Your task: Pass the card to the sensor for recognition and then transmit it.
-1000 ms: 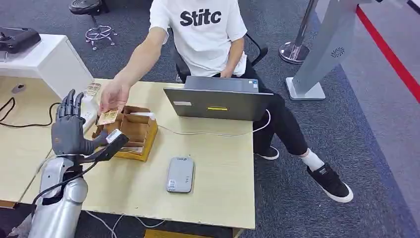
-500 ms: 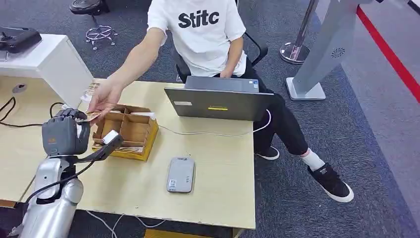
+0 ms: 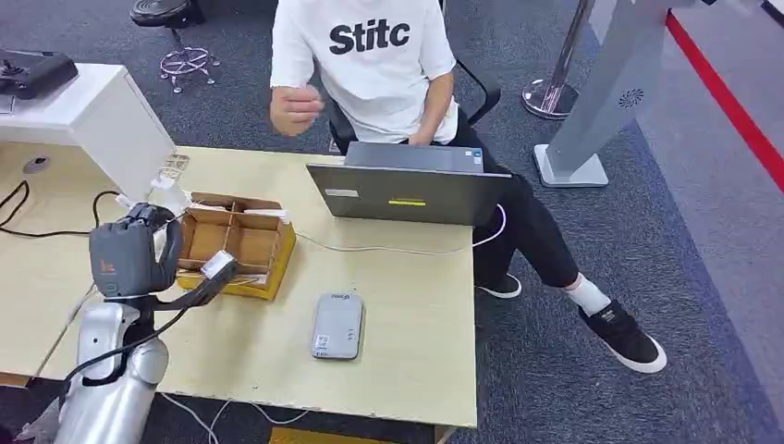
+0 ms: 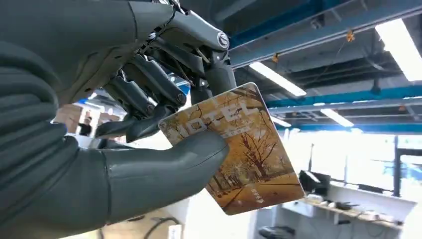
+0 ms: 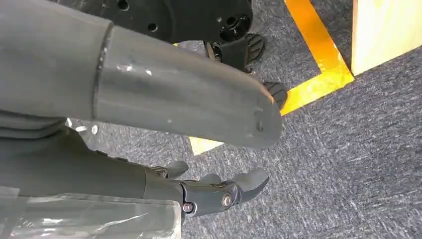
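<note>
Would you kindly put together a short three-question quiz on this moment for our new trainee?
1. True or false: the left hand holds the card between its thumb and fingers.
2. Multiple choice: the grey card reader lies
A. inside the cardboard box
B. flat on the table, in front of the laptop
C. in the person's hand
3. Fill in the blank: the word printed on the card is ____.

Key: 1 true. 2 B. 3 HOTEL; the thumb sits below the word in the left wrist view, so the word can be read.
</note>
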Available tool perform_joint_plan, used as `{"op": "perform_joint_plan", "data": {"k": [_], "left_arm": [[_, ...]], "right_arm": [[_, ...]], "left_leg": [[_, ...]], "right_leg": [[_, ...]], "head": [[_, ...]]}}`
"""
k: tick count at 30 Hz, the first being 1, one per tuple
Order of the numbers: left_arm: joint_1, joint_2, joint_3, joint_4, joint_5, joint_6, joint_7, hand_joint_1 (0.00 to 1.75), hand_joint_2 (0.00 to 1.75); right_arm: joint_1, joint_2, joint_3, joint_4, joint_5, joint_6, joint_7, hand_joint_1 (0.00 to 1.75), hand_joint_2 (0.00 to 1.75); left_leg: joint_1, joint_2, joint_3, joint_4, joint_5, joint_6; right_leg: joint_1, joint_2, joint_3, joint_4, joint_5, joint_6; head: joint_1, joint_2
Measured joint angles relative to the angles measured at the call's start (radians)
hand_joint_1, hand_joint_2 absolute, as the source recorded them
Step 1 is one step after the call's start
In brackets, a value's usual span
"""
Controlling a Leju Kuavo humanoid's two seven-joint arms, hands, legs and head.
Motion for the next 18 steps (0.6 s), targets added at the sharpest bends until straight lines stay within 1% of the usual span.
{"op": "perform_joint_plan", "data": {"k": [2, 5, 6, 9, 11, 15, 17, 18], "left_arm": [[0.001, -0.025, -0.03, -0.01, -0.007, -0.017, -0.015, 1.75, 1.75], [-0.001, -0.049, -0.107, -0.012, -0.036, -0.088, -0.016, 1.75, 1.75], [-0.001, -0.054, -0.137, -0.012, -0.045, -0.102, -0.013, 1.75, 1.75], [-0.002, -0.071, -0.194, -0.012, -0.055, -0.114, -0.003, 1.75, 1.75], [-0.005, -0.074, -0.21, -0.012, -0.052, -0.126, -0.004, 1.75, 1.75], [-0.012, -0.075, -0.281, -0.005, -0.04, -0.258, -0.036, 1.75, 1.75], [-0.015, -0.08, -0.336, 0.025, -0.047, -0.32, -0.032, 1.75, 1.75], [-0.016, -0.083, -0.356, 0.042, -0.05, -0.338, -0.023, 1.75, 1.75]], "right_arm": [[0.0, 0.002, 0.0, 0.0, 0.006, -0.003, 0.002, 0.0, 0.0], [-0.001, 0.004, 0.0, 0.0, 0.016, 0.001, 0.003, 0.0, 0.0], [-0.001, 0.004, -0.001, 0.0, 0.016, 0.002, 0.003, 0.0, 0.0], [-0.001, 0.004, -0.001, 0.0, 0.018, 0.002, 0.003, 0.0, 0.0], [0.0, 0.004, -0.001, 0.0, 0.018, 0.002, 0.003, 0.0, 0.0], [-0.001, 0.004, -0.002, 0.0, 0.033, 0.008, 0.003, 0.0, 0.0], [-0.003, 0.005, -0.003, 0.0, 0.04, 0.014, 0.003, 0.0, 0.0], [-0.004, 0.005, -0.003, 0.0, 0.042, 0.014, 0.003, 0.0, 0.0]], "left_leg": [[0.0, 0.0, 0.0, 0.0, 0.0, 0.0], [0.0, 0.0, 0.0, 0.0, 0.0, 0.0], [0.0, 0.0, 0.0, 0.0, 0.0, 0.0], [0.0, 0.0, 0.0, 0.0, 0.0, 0.0], [0.0, 0.0, 0.0, 0.0, 0.0, 0.0], [0.0, 0.0, 0.0, 0.0, 0.0, 0.0], [0.0, 0.0, 0.0, 0.0, 0.0, 0.0], [0.0, 0.0, 0.0, 0.0, 0.0, 0.0]], "right_leg": [[0.0, 0.0, 0.0, 0.0, 0.0, 0.001], [0.0, 0.0, 0.0, 0.0, 0.001, 0.001], [0.0, 0.0, 0.0, 0.0, 0.001, 0.001], [0.0, 0.001, 0.0, 0.0, 0.001, 0.001], [0.0, 0.001, 0.0, 0.0, 0.001, 0.001], [0.0, 0.0, 0.0, 0.0, 0.001, 0.001], [0.0, 0.0, 0.0, 0.0, 0.001, 0.001], [0.0, 0.001, 0.0, 0.0, 0.001, 0.001]], "head": [[0.0, 0.0], [0.0, 0.0], [0.0, 0.0], [0.0, 0.0], [0.0, 0.0], [-0.001, 0.0], [0.0, 0.0], [0.0, 0.0]]}}
